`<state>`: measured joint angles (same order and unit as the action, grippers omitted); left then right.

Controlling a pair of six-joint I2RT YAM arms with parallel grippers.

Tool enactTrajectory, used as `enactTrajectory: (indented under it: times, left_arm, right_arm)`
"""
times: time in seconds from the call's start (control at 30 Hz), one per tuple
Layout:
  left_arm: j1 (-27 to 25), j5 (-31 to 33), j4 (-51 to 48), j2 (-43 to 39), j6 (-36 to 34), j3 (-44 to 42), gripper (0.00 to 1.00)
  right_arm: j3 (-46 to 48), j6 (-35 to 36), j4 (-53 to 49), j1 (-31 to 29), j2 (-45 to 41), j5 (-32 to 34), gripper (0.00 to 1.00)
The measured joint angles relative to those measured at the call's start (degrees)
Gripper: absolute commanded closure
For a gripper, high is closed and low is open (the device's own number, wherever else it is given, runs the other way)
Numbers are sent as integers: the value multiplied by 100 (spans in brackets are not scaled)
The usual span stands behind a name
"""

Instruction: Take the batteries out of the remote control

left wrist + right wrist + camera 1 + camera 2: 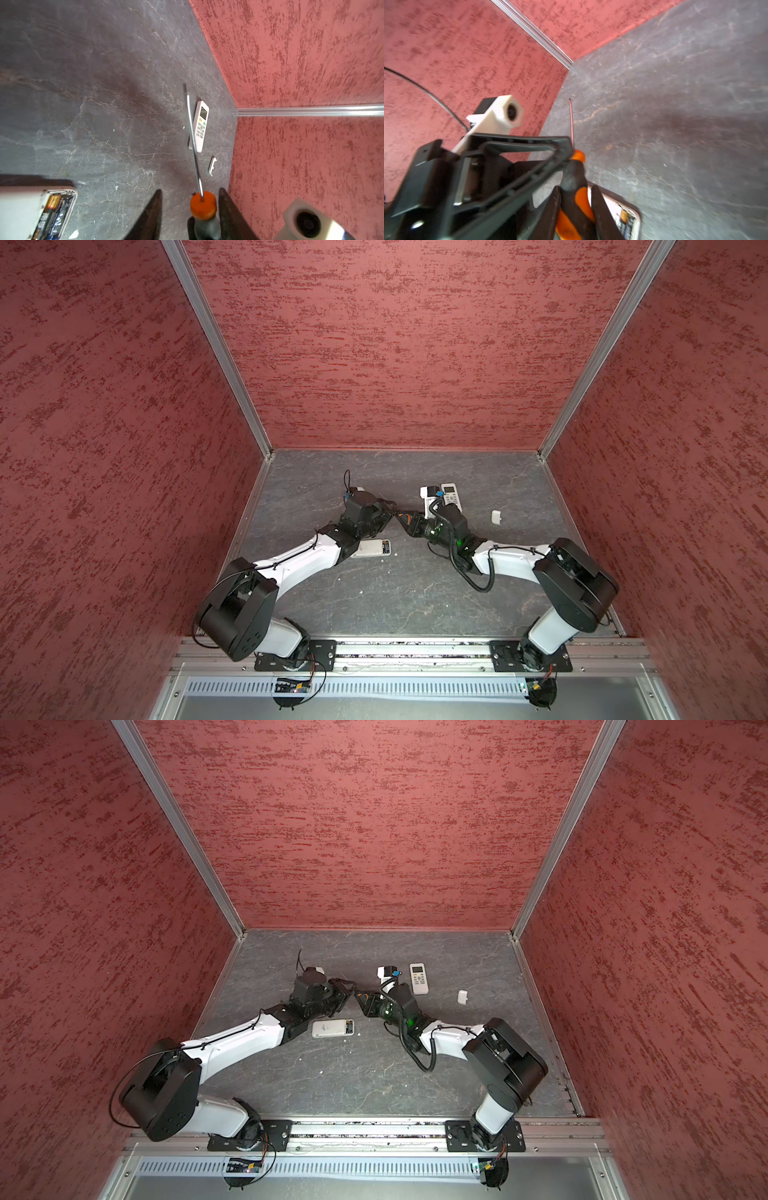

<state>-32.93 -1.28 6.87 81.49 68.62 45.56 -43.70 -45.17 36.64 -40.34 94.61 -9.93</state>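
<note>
Batteries (52, 214), slim dark cylinders with gold-brown ends, lie side by side in the open compartment at one end of a white rectangular remote control (328, 1028). That remote lies face down on the grey stone-patterned table (415, 593), closest to the robot's base and partly hidden by the left arm in the top left view only. Nothing touches the batteries.

Just beyond this remote the two arms meet near the middle of the table. The right gripper (575, 187) is clenched on the orange-and-black handle of a screwdriver (203, 205), with a dark finger pressed against each side of the grip. The left gripper (190, 190) is released: its two fingers stand apart around the orange collar of the handle, one close beside it and one well clear. The thin steel shaft juts out past both sets of fingers.

Farther back and to the right lies a second white remote with a display and buttons (419, 978), face up. A small white rectangular cover (462, 997) sits on the table to its right, near it but apart. Red textured walls (395, 344) close the far side.
</note>
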Motion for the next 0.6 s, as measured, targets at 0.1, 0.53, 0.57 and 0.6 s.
enactTrajectory:
  times: [0.1, 0.53, 0.57, 0.6]
  left_arm:
    - [120, 31, -98, -195, -151, -153, 42]
    - [1119, 127, -1016, -1375, -1137, -415, 42]
    - [1161, 114, -1093, -1381, -1200, -417, 42]
    - [1198, 83, -1169, -1381, -1274, -424, 42]
  right_arm:
    - [-35, 66, -420, 37, -15, -101, 100]
    - [-586, 632, -3084, 466, -756, -1602, 100]
    - [-682, 671, -3276, 498, -782, -1698, 100]
    - [-772, 704, -3456, 533, -807, -1803, 100]
